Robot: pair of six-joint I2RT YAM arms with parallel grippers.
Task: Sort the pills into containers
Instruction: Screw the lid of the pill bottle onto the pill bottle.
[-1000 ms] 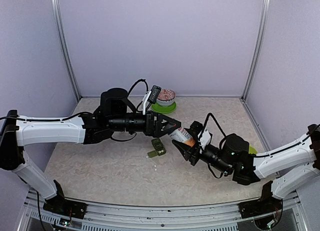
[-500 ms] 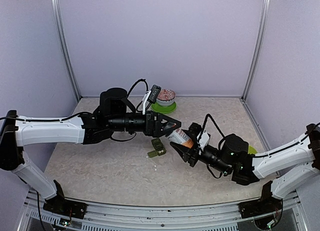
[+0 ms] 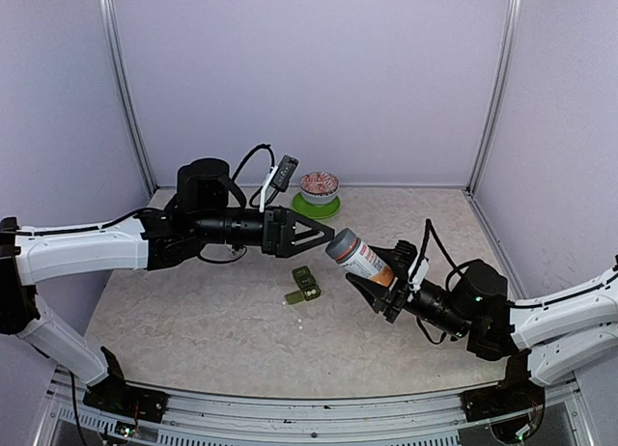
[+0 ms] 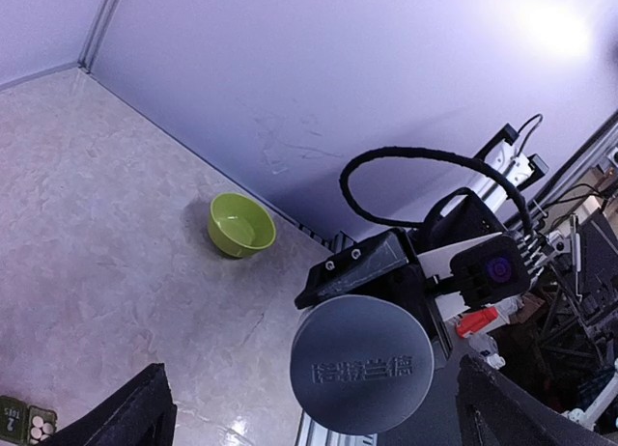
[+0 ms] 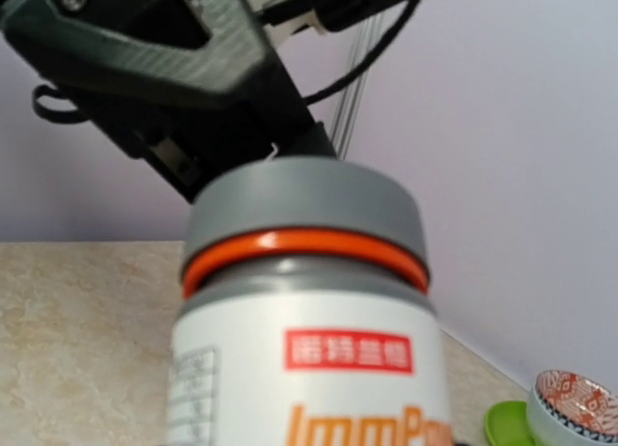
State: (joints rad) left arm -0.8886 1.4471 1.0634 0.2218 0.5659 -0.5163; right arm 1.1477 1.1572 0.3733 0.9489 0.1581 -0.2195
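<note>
Top external: the right tool [image 3: 384,275], half-closed around a white orange-labelled pill bottle [image 3: 362,261], has raised it up and to the right of the dark green three-compartment plastic strip [image 3: 305,284] on the worktop [image 3: 193,311]. The left tool [image 3: 323,237], gaping and empty, has drawn back slightly leftward, still roughly above the strip.

Left wrist: the bottle's grey cap [image 4: 362,364] faces spread fingers [image 4: 130,417]. Tiny white pills [image 4: 37,428] lie in one compartment of the strip.

Right wrist: the cap sits on over its orange ring [image 5: 304,253], so pouring probably waits on a fresh grip.

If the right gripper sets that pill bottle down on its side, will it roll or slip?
It would probably roll: the pill bottle is a round cylinder, held tilted above the table. It is likely stiff, since it shows no denting in the right gripper. Its smooth label may be slightly slippery.
</note>
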